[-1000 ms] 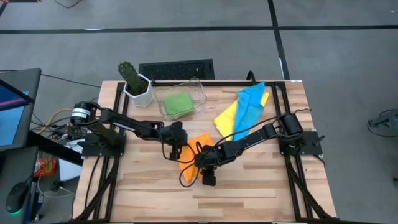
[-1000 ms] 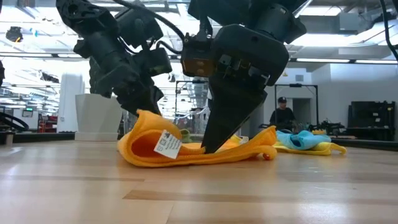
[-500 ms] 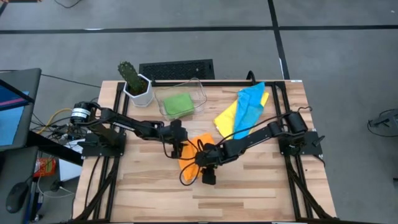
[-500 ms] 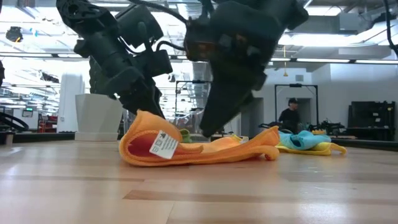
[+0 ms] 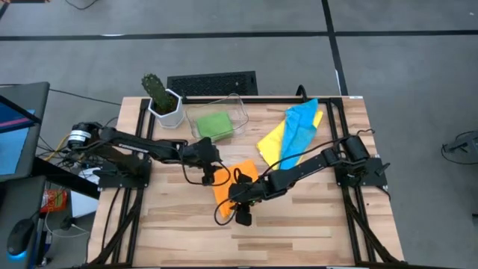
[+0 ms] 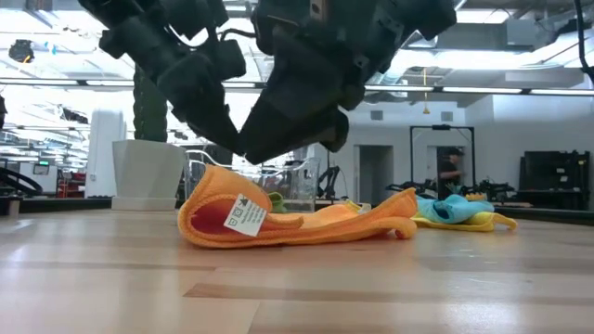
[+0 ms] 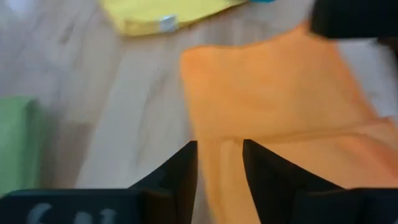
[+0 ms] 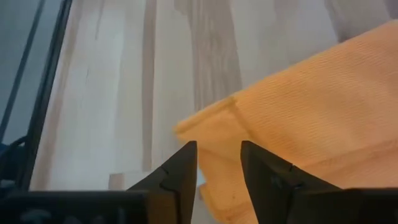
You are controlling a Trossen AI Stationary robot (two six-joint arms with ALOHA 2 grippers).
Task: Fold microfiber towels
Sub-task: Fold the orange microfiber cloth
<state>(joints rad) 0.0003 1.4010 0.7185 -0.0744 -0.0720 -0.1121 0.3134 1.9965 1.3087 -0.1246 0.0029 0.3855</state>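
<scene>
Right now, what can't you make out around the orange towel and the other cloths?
- Orange towel: its far half, low view, hidden by its own raised fold.
- Its label: print too small to read.
- Green towel: fold state unclear, high view, inside the clear bin.
- Yellow towel: partly covered by the blue towel.
- Left pincer and right pincer: both apart, above the cloth.

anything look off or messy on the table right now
Mainly the orange towel: it lies mid-table in a loose, bulging fold with its tag showing, not flat. The blue towel sits crumpled across the yellow towel. The green towel is folded neatly in the clear bin.
</scene>
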